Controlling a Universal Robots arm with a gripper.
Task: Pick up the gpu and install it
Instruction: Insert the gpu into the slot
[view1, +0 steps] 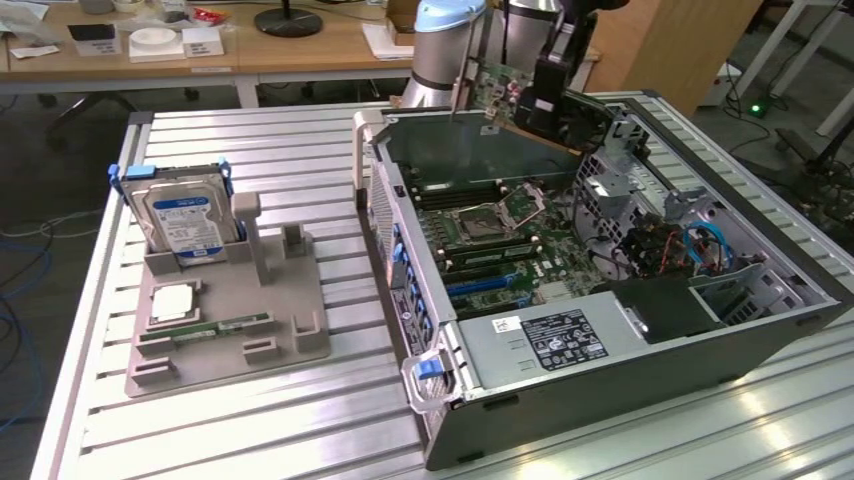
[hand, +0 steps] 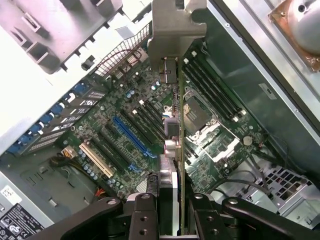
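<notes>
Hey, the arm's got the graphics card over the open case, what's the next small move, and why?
Probably a small sideways shift toward the long blue slot, before any lowering. The gripper is clamped on the gpu, which hangs edge-on above the motherboard, apparently nearer the processor socket than that slot.

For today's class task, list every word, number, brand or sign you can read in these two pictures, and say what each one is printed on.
Nothing can be read with certainty.
Label on the hard drive: print too small to read.
The black label on the power supply: white print, blurred.
The white sticker beside it: unreadable.
The graphics card: no legible marking.
</notes>
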